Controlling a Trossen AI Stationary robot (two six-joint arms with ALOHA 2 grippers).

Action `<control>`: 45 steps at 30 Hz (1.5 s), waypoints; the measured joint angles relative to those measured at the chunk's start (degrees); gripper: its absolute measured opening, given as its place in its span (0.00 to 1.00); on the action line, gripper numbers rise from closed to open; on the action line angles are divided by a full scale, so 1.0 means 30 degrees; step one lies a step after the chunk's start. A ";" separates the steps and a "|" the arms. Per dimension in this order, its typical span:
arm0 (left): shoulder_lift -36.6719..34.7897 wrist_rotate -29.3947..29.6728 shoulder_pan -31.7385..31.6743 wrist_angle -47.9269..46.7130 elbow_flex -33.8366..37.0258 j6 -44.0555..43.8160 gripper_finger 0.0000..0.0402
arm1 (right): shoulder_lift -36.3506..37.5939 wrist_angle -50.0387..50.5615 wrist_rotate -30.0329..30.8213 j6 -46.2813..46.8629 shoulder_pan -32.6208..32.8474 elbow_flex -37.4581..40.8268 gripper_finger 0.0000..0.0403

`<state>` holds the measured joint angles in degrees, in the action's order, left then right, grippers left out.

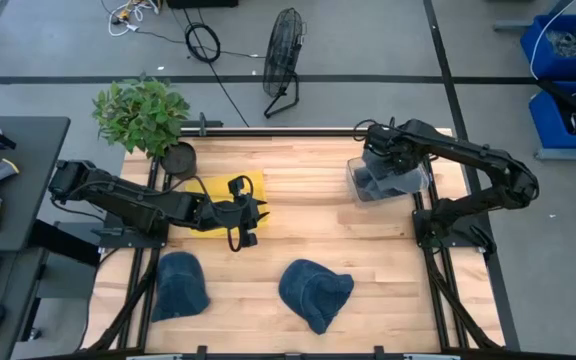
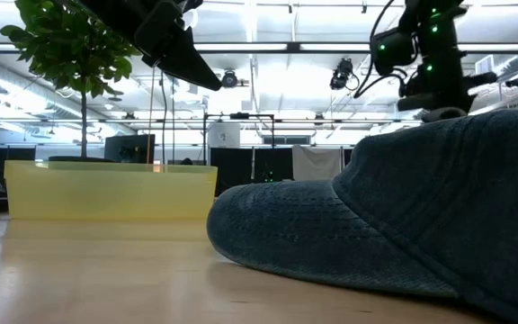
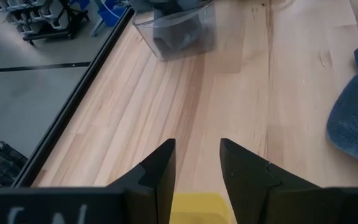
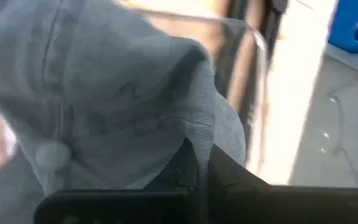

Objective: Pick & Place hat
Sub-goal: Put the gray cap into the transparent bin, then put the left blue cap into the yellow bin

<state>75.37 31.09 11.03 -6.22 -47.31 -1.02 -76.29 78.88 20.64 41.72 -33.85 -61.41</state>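
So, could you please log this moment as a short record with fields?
left gripper: open, empty, over the yellow tray
right gripper: shut on grey hat, at the clear bin
hats on table: two blue hats, one front left, one front centre
other: potted plant at the back left corner

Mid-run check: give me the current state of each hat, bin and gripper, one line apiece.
left gripper: open, empty, over the yellow bin's edge.
right gripper: shut on grey hat, at the clear bin.
grey hat: pinched, hanging into the clear bin.
clear bin: upright, holds dark fabric.
yellow bin: upright, contents unseen.
left blue hat: lying on table, untouched.
right blue hat: lying on table, untouched.
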 joint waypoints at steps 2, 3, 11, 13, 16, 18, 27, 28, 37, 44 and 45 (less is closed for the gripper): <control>0.0000 0.0000 0.0007 0.0000 0.0000 0.0010 0.32 | -0.0178 -0.1249 -0.0713 -0.0959 0.0012 0.0168 0.01; 0.0000 0.0002 0.0000 -0.0002 0.0000 0.0039 0.32 | -0.0289 -0.1626 -0.1055 -0.1457 0.0055 0.0222 0.01; 0.0000 0.0000 0.0000 -0.0015 0.0000 0.0060 0.32 | -0.1621 -0.3452 -0.1697 -0.1626 0.0182 0.1010 0.01; 0.0000 0.0000 0.0000 -0.0019 0.0000 0.0066 0.32 | -0.1977 -0.3957 -0.1539 -0.1626 0.0182 0.1445 0.01; 0.0000 0.0000 0.0000 -0.0022 0.0000 0.0066 0.32 | -0.2385 -0.3963 -0.1334 -0.1619 0.0204 0.1632 0.03; 0.0000 0.0000 0.0001 -0.0022 0.0000 0.0073 0.32 | -0.2470 -0.3764 -0.1394 -0.1563 0.0194 0.1645 0.05; 0.0000 0.0000 0.0005 -0.0015 0.0000 0.0078 0.32 | -0.2397 -0.3527 -0.1250 -0.1625 0.0036 0.1698 0.20; 0.0000 0.0000 0.0003 -0.0022 0.0000 0.0080 0.32 | -0.2397 -0.3378 -0.1246 -0.1874 0.0036 0.1682 0.22; 0.0000 0.0000 0.0014 -0.0022 0.0000 0.0076 0.32 | -0.2409 0.3033 -0.1209 -0.1727 0.0137 -0.1565 0.30; -0.1168 0.0000 0.0518 -0.2291 -0.0015 0.0011 0.32 | -0.1422 0.3558 -0.0931 -0.1516 0.1012 -0.4800 0.30; -0.1543 -0.0002 0.0689 -0.2903 -0.0015 -0.0074 0.32 | -0.1222 0.3458 -0.0953 -0.1383 0.1263 -0.5108 0.30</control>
<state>70.75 31.09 13.09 -14.93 -47.35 -1.24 -79.96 89.25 17.78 37.57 -30.06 -76.73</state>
